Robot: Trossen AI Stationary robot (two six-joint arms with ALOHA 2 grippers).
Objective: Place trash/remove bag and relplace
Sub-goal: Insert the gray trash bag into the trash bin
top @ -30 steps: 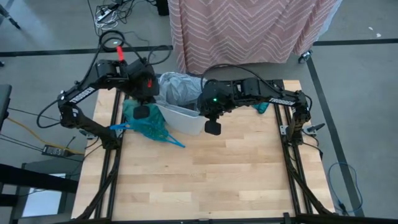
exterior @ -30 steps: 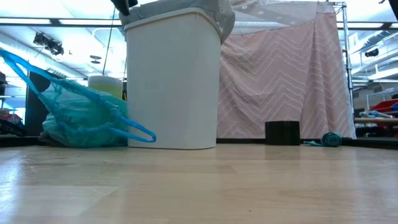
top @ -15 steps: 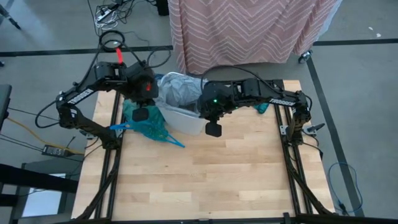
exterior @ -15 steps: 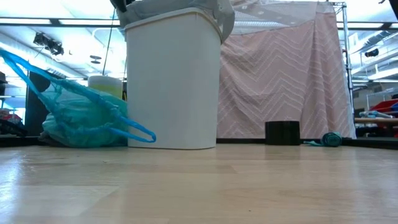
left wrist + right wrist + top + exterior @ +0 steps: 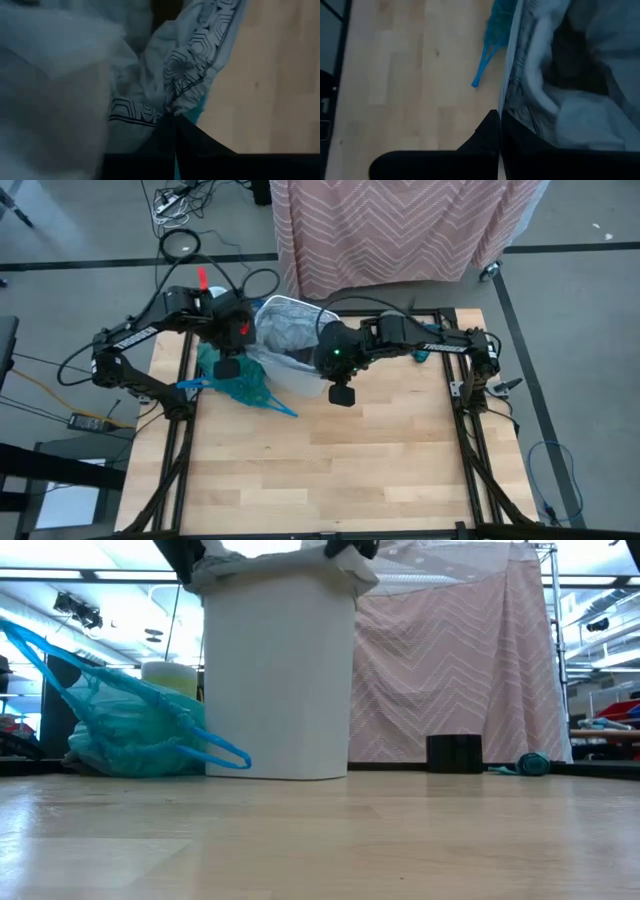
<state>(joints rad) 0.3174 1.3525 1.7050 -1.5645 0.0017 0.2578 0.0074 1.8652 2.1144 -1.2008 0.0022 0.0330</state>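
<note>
- High view: the white bin [image 5: 300,375] stands on the desk [image 5: 380,470] toward 12 o'clock, with a pale grey bag [image 5: 285,320] spread over its mouth. The left claw [image 5: 238,340] is at the rim's 9 o'clock side and the right claw [image 5: 332,358] at the 3 o'clock side — I judge they hold the new liner stretched, so it can fold over the rim. The teal bag [image 5: 238,383], the filled one, lies on the desk touching the bin at 8 o'clock, already taken out.
- Low view: the grey liner's edge [image 5: 285,562] hangs a little over the bin's top; the teal bag [image 5: 130,725] rests at 9 o'clock of the bin [image 5: 278,670].
- Left wrist view: the left claw [image 5: 174,116] is fully closed, pinching a printed fold of the grey bag [image 5: 190,75].
- Right wrist view: the right claw [image 5: 499,116] is closed tight on the grey bag's edge [image 5: 512,85] at the bin's rim — the trash itself I cannot make out.
</note>
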